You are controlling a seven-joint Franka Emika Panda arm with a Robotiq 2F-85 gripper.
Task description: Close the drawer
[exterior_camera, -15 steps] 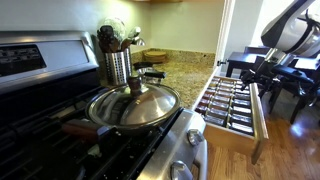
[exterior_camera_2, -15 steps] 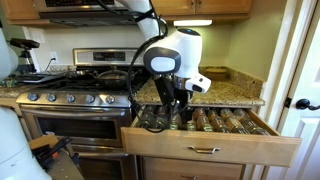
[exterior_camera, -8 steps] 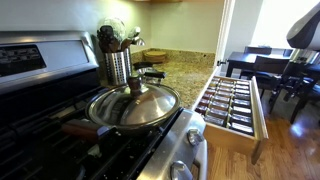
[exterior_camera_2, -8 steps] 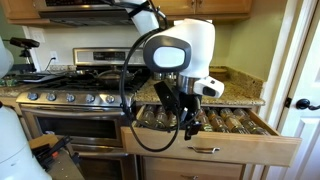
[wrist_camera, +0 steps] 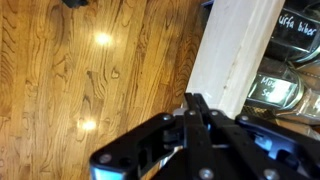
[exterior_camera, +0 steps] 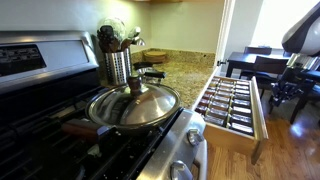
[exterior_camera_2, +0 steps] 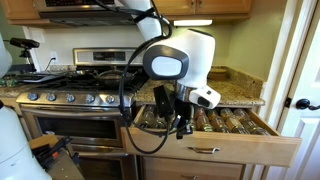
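Observation:
The drawer [exterior_camera_2: 215, 148] stands pulled out beside the stove, its light wood front panel [wrist_camera: 236, 48] toward the room. Rows of dark-lidded spice jars [exterior_camera: 228, 104] line its inside. In an exterior view my gripper [exterior_camera_2: 183, 128] hangs over the drawer's front edge, pointing down. In the wrist view the gripper [wrist_camera: 195, 104] is shut, its black fingers pressed together with nothing between them. The fingertips sit at the outer edge of the front panel, above the wood floor. Whether they touch the panel I cannot tell. The arm's white wrist [exterior_camera_2: 185, 50] hides part of the jars.
A steel stove [exterior_camera_2: 75, 100] with a lidded pan [exterior_camera: 134, 105] stands next to the drawer. A utensil holder [exterior_camera: 118, 62] sits on the granite counter [exterior_camera: 180, 72]. Wood floor [wrist_camera: 90, 70] lies below. A dark table and chairs [exterior_camera: 262, 68] stand beyond the drawer.
The jaws have gone from open to shut. The gripper has moved from above the jars outward to the drawer's front edge.

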